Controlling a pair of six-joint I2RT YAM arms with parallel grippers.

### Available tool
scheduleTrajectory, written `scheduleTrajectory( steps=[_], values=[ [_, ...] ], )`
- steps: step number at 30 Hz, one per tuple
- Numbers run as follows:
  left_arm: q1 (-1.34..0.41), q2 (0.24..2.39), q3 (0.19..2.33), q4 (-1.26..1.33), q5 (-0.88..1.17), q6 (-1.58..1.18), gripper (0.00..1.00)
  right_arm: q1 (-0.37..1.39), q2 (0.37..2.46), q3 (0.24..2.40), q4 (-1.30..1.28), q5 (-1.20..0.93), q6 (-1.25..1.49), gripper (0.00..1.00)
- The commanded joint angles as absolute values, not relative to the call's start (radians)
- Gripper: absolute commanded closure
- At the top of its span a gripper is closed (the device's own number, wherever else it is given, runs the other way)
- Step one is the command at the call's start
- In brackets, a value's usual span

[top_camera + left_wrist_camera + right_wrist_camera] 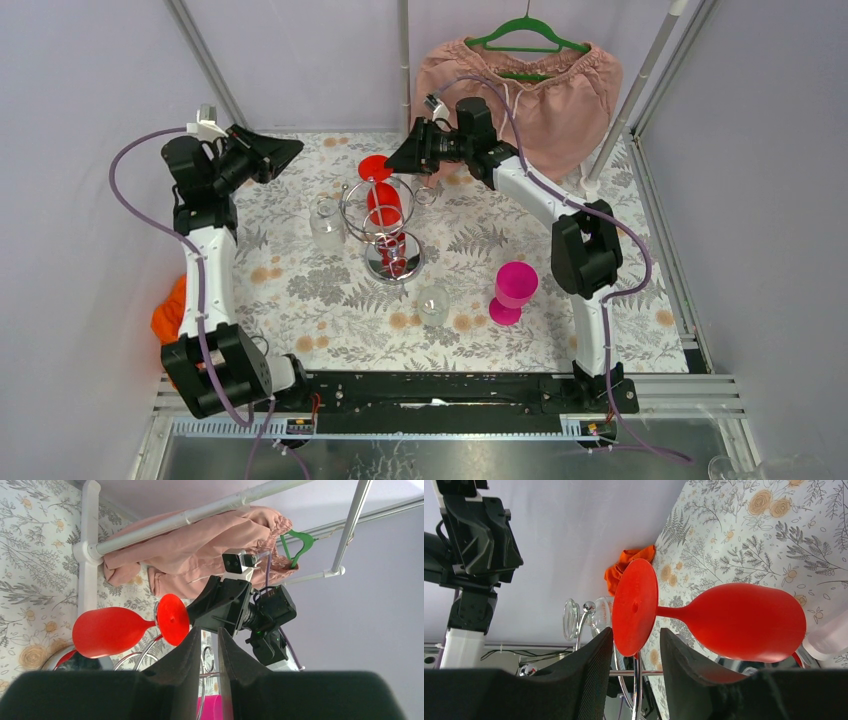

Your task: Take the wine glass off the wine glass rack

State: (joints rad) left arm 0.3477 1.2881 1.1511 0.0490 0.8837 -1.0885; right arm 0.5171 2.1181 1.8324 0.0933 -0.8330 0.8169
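The chrome wine glass rack [393, 262] stands mid-table. A red wine glass [383, 203] hangs upside down from its top ring, foot [374, 167] uppermost. In the right wrist view the red foot [635, 600] dips between my right gripper's fingers [599, 650], and the bowl [744, 622] lies to the right. The right gripper [397, 159] is open, one finger on each side of the foot's edge, with rack wire [636, 690] behind. My left gripper [288, 151] hovers well left of the rack. Its jaws [209, 632] stand a narrow gap apart with nothing between them.
A clear glass [327, 224] sits beside the rack's left side, another [432, 303] in front of it on the floral cloth. A magenta cup [514, 290] stands front right. A pink garment [520, 85] hangs at the back; an orange cloth [168, 310] lies off the left edge.
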Motion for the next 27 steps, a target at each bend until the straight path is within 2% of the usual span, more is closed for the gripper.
scheduleTrajectory(
  steps=[1,5,11,27],
  values=[
    [0.373,1.225,1.113,0.017,0.918,-1.01,0.76,0.523,2.12,1.87,0.15,-0.867,0.841,0.55],
    [0.396,1.194,1.043,0.041,0.954,-1.017,0.76,0.524,2.128,1.882,0.15,-0.869,0.846,0.61],
    [0.418,1.165,0.944,0.086,0.989,-1.026,0.77,0.524,2.144,1.881,0.175,-0.88,0.876,0.63],
    [0.455,1.112,0.872,0.091,1.029,-1.017,0.79,0.525,2.155,1.872,0.218,-0.887,0.932,0.75]
  ],
)
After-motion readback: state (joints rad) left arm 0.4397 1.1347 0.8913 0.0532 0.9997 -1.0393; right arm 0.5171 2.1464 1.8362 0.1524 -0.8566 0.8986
